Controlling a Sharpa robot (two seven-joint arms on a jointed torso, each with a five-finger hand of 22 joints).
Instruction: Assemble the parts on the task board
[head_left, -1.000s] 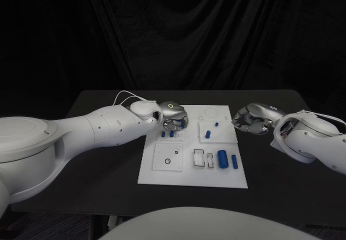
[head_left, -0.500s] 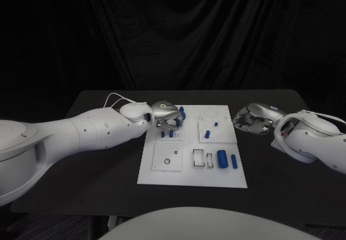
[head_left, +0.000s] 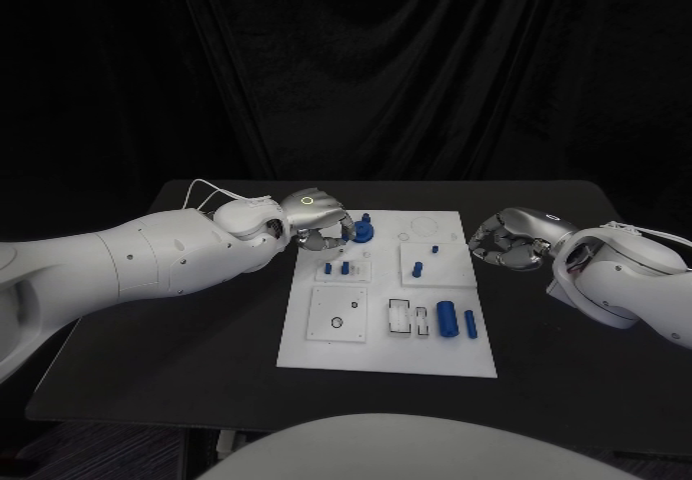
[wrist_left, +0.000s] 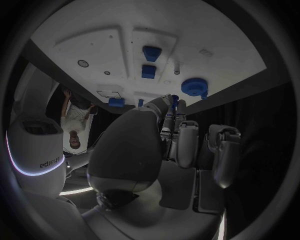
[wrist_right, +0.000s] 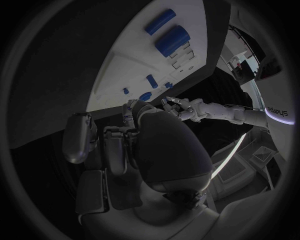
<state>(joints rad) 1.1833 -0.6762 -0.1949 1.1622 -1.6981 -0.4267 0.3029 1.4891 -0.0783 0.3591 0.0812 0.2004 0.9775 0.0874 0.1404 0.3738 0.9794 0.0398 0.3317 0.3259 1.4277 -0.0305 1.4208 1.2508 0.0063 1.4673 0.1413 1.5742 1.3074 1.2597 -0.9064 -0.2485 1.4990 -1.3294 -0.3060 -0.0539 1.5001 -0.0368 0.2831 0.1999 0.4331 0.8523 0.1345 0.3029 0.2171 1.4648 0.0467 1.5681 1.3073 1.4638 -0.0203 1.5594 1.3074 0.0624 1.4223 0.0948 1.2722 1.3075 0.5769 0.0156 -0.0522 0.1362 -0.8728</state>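
Blue round part (head_left: 364, 233) is now lifted off the task board (head_left: 378, 362) by the left hand (head_left: 320, 221); the right hand (head_left: 505, 241) is kept curled, empty.

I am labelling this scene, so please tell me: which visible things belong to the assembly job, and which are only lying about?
Job:
task board
blue parts, such as the large cylinder
blue part with a round base at the left hand
right hand

Lying about:
black table, only the support
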